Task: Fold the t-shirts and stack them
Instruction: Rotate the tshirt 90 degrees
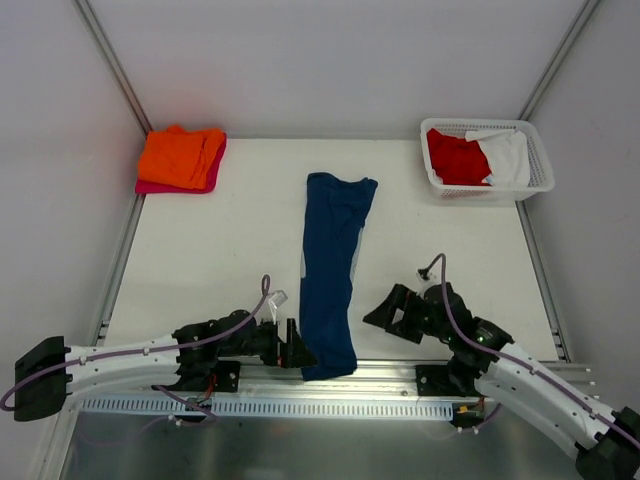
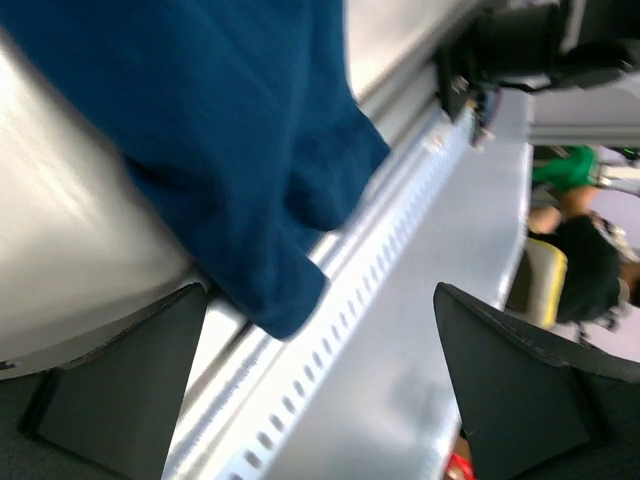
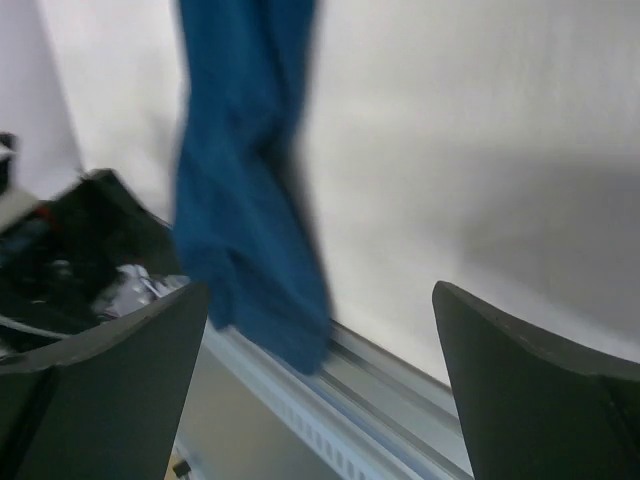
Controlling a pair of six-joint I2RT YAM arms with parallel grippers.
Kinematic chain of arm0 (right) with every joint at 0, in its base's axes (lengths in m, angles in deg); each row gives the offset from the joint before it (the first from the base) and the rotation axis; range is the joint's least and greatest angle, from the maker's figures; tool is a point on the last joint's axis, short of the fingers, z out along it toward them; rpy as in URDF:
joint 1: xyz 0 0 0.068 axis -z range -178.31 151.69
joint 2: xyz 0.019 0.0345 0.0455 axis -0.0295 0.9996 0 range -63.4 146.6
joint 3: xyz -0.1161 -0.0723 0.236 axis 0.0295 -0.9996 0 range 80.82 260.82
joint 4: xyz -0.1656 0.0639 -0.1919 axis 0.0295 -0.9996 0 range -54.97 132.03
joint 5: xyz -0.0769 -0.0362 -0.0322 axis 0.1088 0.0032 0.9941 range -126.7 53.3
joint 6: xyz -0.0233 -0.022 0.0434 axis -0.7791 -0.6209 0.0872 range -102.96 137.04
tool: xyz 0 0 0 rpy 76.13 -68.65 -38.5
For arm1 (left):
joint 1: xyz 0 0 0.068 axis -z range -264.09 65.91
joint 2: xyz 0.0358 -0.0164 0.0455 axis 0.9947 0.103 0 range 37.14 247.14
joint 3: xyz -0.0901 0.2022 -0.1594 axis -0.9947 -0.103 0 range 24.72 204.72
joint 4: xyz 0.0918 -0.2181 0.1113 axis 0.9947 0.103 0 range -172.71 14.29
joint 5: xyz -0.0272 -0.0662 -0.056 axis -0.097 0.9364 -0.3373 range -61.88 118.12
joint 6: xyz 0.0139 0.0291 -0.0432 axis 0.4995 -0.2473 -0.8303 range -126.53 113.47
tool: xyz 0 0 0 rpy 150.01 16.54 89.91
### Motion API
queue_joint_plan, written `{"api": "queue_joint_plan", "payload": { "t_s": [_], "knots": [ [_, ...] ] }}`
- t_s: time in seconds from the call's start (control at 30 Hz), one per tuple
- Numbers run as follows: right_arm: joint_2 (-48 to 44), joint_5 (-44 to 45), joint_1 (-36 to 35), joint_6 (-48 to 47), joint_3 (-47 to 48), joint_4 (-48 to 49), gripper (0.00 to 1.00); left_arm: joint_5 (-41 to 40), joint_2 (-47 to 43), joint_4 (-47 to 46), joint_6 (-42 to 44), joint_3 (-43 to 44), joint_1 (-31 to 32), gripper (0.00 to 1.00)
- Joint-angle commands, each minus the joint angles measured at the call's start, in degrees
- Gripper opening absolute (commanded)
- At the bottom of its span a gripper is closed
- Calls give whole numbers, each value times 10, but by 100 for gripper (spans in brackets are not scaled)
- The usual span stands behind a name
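top cam overhead from near side; wrist cams close, inward, both on navy t-shirt near end

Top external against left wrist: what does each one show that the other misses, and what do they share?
Only top external: the whole navy t-shirt folded into a long strip, the orange t-shirt stacked on the magenta-pink t-shirt, the basket holding the red t-shirt and white t-shirt, and the right gripper. Only left wrist: a close look at the left gripper, fingers wide apart, clamping nothing. Both: the navy t-shirt's near end at the table's near edge, by the perforated rail.
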Motion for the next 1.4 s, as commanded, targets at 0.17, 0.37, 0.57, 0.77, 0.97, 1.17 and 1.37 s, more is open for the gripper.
{"api": "queue_joint_plan", "payload": {
  "t_s": [0.17,0.37,0.57,0.77,0.97,1.17,1.37],
  "knots": [
    [-149,88,-65,101,-59,-225,99,-73,19,28,-99,3,105,99],
    [33,153,-46,-43,125,-225,100,-206,49,312,76,241,101,99],
    [136,135,-5,-115,216,-189,100,-230,155,383,267,493,-12,83],
    [144,104,13,-105,176,-134,97,-230,406,379,357,651,-97,39],
    [65,114,24,-99,158,-156,98,-204,631,350,389,770,-150,31],
    [-12,117,25,-89,149,-208,98,-215,767,350,389,884,-188,46],
    [-70,125,24,-81,129,-246,98,-240,812,351,423,966,-197,46]
  ]
}}
